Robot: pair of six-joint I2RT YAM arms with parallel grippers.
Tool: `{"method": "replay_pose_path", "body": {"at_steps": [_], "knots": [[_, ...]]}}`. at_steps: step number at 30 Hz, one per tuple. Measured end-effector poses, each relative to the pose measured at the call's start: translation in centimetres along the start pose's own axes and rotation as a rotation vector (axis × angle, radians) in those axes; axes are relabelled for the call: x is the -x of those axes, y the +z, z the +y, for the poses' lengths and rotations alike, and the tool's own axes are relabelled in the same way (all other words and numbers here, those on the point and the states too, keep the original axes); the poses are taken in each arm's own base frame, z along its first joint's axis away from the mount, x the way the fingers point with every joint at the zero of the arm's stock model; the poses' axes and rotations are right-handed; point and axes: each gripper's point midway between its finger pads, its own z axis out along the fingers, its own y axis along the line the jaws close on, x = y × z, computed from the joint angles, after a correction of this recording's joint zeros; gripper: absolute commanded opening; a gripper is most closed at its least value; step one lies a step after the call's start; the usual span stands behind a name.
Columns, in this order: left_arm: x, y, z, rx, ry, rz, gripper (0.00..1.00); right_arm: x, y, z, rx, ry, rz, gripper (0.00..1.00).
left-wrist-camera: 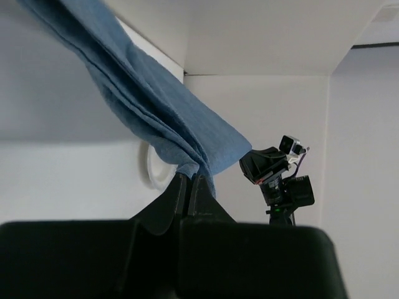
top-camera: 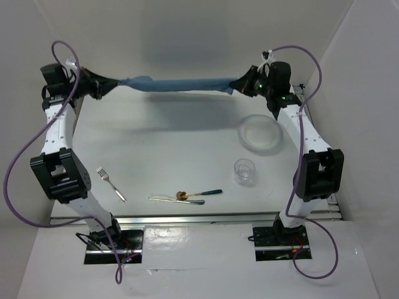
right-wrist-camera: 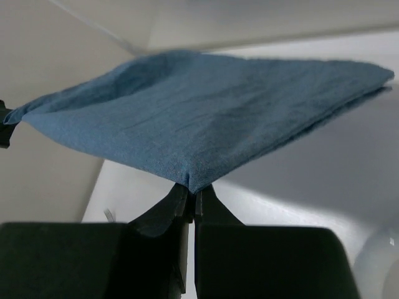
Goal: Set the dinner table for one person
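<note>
Top external, white dinner table (top-camera: 181, 134) (walls (top-camera: 187, 31) on three sides), left tool (top-camera: 110, 83) and right tool (top-camera: 240, 85) clamped on blue placemat (top-camera: 177, 84).

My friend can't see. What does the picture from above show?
Two robot arms hold a blue cloth stretched in the air over the white table, the left pincer and right pincer each shut on one end. On the table lie a clear plate, a glass, a fork, a knife and a spoon.
</note>
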Motion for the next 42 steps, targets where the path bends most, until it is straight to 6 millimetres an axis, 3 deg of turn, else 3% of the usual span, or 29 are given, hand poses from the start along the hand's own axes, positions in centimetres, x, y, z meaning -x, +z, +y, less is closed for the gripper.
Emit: {"method": "replay_pose_path", "body": {"at_steps": [1,2,3,4,5,6,9,11,14,15,18,19,22,24,27,30,32,36,39,42], "knots": [[-1.1,-0.4,1.3,0.017,-0.018,0.002,0.0,-1.4,-0.3,-0.4,-0.003,0.016,0.017,0.0],[-2.3,-1.0,3.1,0.046,-0.045,0.006,0.09,-3.2,-0.6,-1.0,-0.013,0.035,0.044,0.0],[-3.6,-1.5,4.8,0.076,-0.078,0.014,0.23,-5.2,-1.0,-1.6,-0.027,0.054,0.076,0.06],[-4.8,-2.0,6.5,0.107,-0.098,0.019,0.66,-7.0,-1.4,-2.2,-0.044,0.073,0.107,0.64],[-6.0,-2.5,8.3,0.142,-0.118,0.023,0.88,-9.4,-1.8,-2.9,-0.064,0.098,0.145,0.85],[-7.2,-3.1,10.2,0.185,-0.157,0.03,1.0,-11.7,-2.3,-3.6,-0.084,0.114,0.183,0.98],[-9.5,-5.2,14.8,0.31,-0.232,0.034,1.0,-18.3,-4.7,-5.4,-0.151,0.159,0.317,1.0],[-10.0,-6.5,16.7,0.374,-0.254,0.029,1.0,-20.7,-6.2,-6.0,-0.198,0.165,0.378,1.0],[-9.1,-7.8,17.3,0.437,-0.221,0.002,0.91,-20.6,-7.4,-6.2,-0.243,0.14,0.376,1.0],[-8.6,-7.9,17.0,0.449,-0.199,-0.01,0.67,-20.1,-7.6,-6.0,-0.248,0.125,0.361,0.97],[-7.8,-7.6,15.8,0.478,-0.079,-0.035,0.04,-18.0,-7.7,-4.9,-0.242,0.072,0.307,0.54],[-7.9,-6.9,15.2,0.487,-0.015,-0.025,0.0,-17.1,-7.1,-4.3,-0.236,0.056,0.289,0.27],[-8.2,-3.6,14.4,0.525,0.106,0.026,0.0,-16.1,-3.9,-1.9,-0.202,0.002,0.292,0.0],[-8.3,-0.1,15.0,0.556,0.169,0.079,0.0,-16.2,-0.5,-0.7,-0.183,-0.02,0.316,0.0],[-9.4,4.1,18.7,0.644,0.192,0.143,0.0,-17.9,4.2,-1.0,-0.18,-0.022,0.379,0.0],[-11.0,5.5,23.7,0.76,0.157,0.2,0.0,-20.7,7.3,-3.6,-0.225,-0.003,0.451,0.0],[-11.7,5.6,26.3,0.825,0.133,0.223,0.0,-23.3,7.9,-5.5,-0.262,0.018,0.513,0.0],[-13.3,5.0,29.2,0.909,0.118,0.251,0.0,-27.6,7.4,-8.5,-0.341,0.061,0.619,0.0],[-14.9,4.7,30.4,0.936,0.106,0.265,0.0,-29.1,6.5,-9.6,-0.378,0.077,0.647,0.0],[-15.8,4.8,30.2,0.934,0.117,0.254,0.0,-29.8,5.9,-10.0,-0.386,0.097,0.641,0.0]]}}
